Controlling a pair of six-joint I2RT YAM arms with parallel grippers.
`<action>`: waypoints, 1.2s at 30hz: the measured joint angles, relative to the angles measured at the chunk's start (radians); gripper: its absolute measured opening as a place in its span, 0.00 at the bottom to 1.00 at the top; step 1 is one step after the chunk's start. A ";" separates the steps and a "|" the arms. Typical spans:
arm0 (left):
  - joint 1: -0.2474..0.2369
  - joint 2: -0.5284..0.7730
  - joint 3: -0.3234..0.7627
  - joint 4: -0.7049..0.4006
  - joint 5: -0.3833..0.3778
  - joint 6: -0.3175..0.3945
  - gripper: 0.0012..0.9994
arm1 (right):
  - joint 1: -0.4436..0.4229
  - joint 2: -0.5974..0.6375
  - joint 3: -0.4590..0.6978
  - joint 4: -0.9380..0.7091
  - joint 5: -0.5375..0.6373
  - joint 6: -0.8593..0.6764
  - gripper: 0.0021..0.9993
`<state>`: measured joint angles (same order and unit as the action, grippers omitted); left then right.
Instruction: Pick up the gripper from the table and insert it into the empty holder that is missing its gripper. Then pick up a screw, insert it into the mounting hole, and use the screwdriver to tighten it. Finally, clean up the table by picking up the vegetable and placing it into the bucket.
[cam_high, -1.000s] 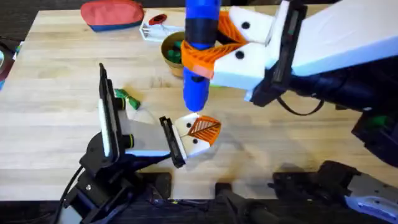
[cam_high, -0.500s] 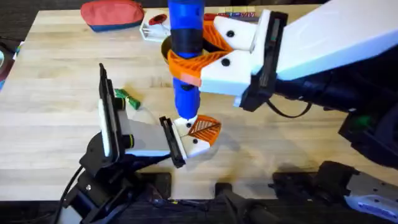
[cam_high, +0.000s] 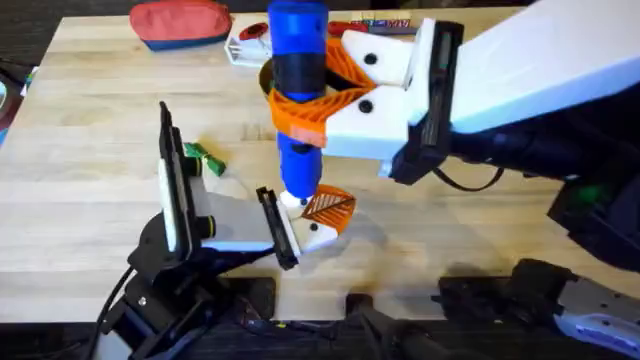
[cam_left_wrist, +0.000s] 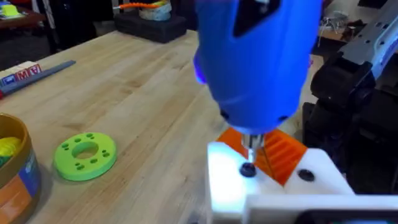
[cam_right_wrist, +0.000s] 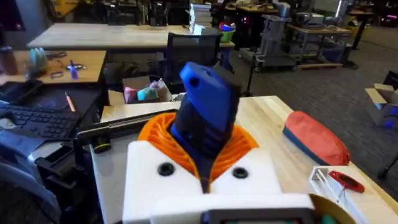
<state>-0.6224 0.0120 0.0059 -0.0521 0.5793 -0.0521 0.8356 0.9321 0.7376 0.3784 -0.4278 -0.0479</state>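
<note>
My right gripper (cam_high: 318, 100), white fingers with orange ribbed pads, is shut on the blue screwdriver (cam_high: 298, 90) and holds it upright. Its tip rests on a dark screw (cam_left_wrist: 247, 169) in the cream-white holder (cam_high: 318, 232). The orange gripper (cam_high: 328, 206) sits in that holder. My left gripper (cam_high: 278, 228) is shut on the holder's near end well above the table. The green vegetable (cam_high: 203, 160) lies on the wood to the left of the holder. The tan bucket (cam_left_wrist: 13, 177) with its orange band stands behind the screwdriver, mostly hidden in the overhead view.
A green ring-shaped disc (cam_left_wrist: 85, 154) lies next to the bucket. At the table's far edge are a red pouch (cam_high: 180, 22) and a white box (cam_high: 245, 47) holding a red-handled tool. Bare wood stretches to the left and right of the holder.
The right arm has shifted the screwdriver slightly, and its tip sits on the holder. The left gripper and the holder have stayed in place.
</note>
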 joint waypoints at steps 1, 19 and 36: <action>0.000 0.000 0.000 0.000 0.000 0.000 0.00 | 0.000 0.000 0.000 -0.002 0.000 0.000 0.01; 0.000 0.000 0.000 0.000 0.000 0.000 0.00 | 0.000 0.010 0.000 -0.032 0.000 0.000 0.01; 0.000 0.000 0.000 0.000 0.000 0.000 0.00 | -0.001 0.010 0.000 -0.013 -0.007 -0.008 0.01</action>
<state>-0.6224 0.0120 0.0059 -0.0521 0.5789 -0.0521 0.8349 0.9417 0.7376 0.3653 -0.4351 -0.0559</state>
